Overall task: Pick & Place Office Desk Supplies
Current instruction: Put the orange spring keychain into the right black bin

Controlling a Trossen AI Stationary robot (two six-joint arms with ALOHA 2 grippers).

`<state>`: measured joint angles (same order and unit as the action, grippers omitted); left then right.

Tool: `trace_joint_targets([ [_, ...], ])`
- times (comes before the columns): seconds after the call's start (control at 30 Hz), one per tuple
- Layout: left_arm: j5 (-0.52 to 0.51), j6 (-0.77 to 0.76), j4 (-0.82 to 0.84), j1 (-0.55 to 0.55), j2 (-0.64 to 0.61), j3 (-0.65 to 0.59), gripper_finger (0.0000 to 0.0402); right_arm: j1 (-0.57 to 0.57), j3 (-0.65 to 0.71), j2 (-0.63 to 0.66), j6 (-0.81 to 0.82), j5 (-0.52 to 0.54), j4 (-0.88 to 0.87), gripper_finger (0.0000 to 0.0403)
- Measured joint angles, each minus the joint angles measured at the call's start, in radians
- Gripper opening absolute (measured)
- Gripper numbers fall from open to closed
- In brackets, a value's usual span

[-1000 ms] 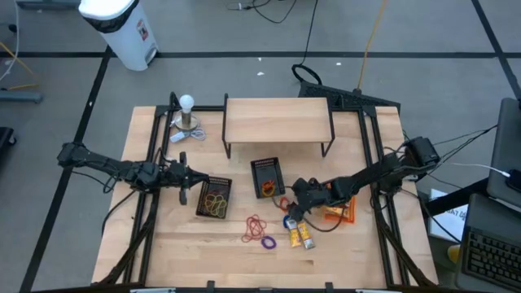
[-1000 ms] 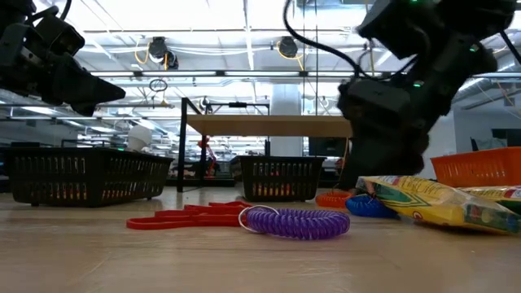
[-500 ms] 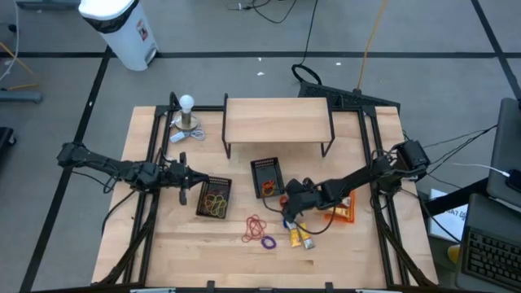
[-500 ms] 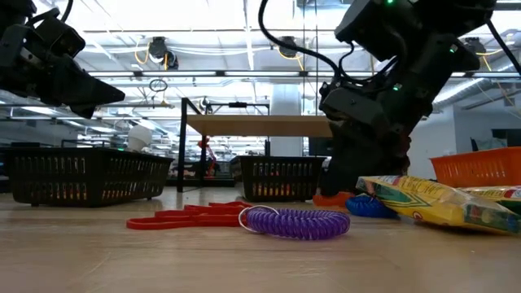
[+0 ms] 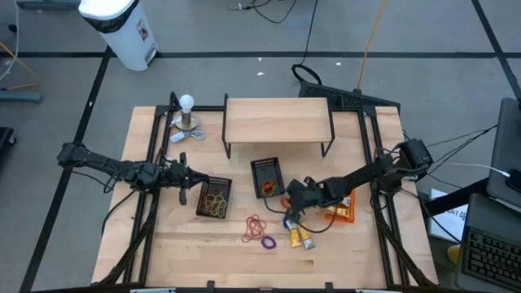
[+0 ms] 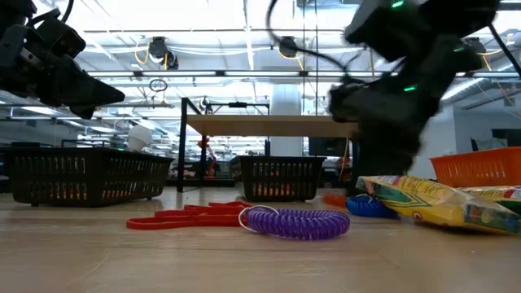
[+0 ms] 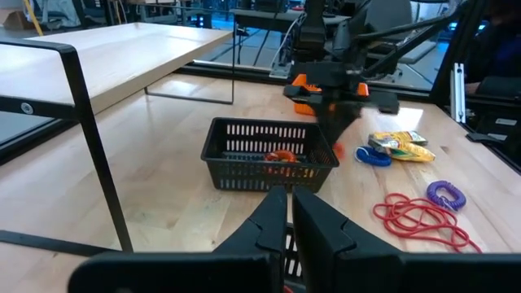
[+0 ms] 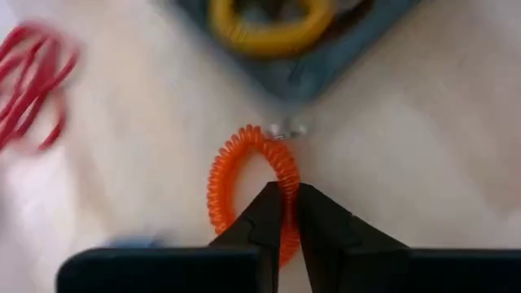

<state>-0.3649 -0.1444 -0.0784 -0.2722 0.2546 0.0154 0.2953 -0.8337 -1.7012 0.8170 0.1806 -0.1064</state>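
The right arm reached low across the bench (image 5: 342, 260), its gripper (image 8: 290, 213) pointing down beside the small basket (image 5: 267, 177), fingers pinched on the orange coil band (image 8: 251, 191) lying on the wood. The left gripper (image 7: 289, 216) hovered above the larger basket (image 5: 215, 197), fingers clenched and empty. No readable writing showed.

Pincer (image 8: 291, 213) pinching orange coil band (image 8: 251, 189)
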Motion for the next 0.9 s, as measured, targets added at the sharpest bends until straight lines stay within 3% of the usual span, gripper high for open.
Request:
trace_joint_targets([
  [0.1,0.000,-0.003,0.000,0.000,0.000,0.000,0.0026,0.034,0.001,0.085,-0.047,-0.051,-0.039,0.0012],
  [0.23,-0.003,-0.003,-0.002,0.000,0.000,0.000,0.0026,0.068,-0.003,0.258,-0.132,-0.022,-0.016,0.0007],
  [0.63,-0.012,0.000,-0.036,0.000,0.000,0.000,0.0026,0.114,0.000,0.708,-0.623,-0.023,0.053,0.0003],
  [0.9,-0.013,0.006,-0.058,0.000,0.000,0.000,0.0026,0.113,0.177,0.986,-0.738,-0.027,0.164,0.0002],
])
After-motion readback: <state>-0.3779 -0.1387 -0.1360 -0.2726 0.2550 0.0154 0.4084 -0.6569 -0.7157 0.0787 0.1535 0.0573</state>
